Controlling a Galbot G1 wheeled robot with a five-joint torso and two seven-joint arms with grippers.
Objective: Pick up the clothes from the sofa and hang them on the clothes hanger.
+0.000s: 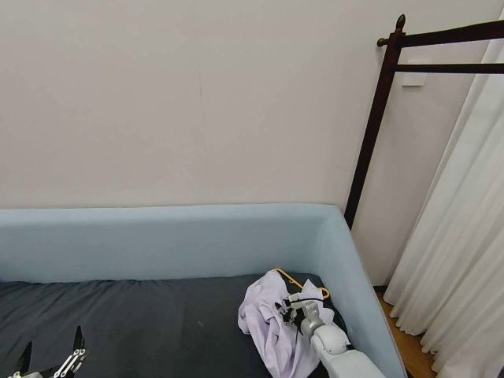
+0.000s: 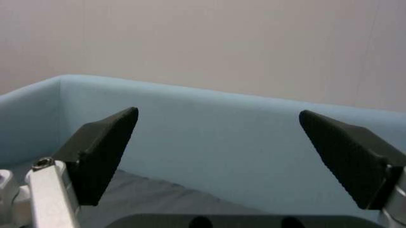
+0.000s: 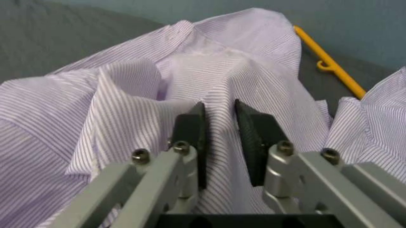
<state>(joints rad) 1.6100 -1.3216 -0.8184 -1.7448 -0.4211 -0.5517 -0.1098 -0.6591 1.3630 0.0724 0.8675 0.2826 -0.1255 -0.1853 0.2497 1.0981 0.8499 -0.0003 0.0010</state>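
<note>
Lilac pin-striped cotton shirt [image 1: 268, 331] lies crumpled at the right end of the dark grey sofa seat [image 1: 142, 323], with a thin orange plastic hanger [image 3: 326, 59] showing at its far edge. Right claw [image 3: 222, 140] is closing on a raised fold, so I judge this the pick-up step with the grasp not yet made. Next calls for a clean lift, then a carry to the dark wooden clothes rack [image 1: 374, 118] beside the white curtain [image 1: 465, 252]. Left claw [image 2: 216, 156] is splayed and idle over the seat's left end.
</note>
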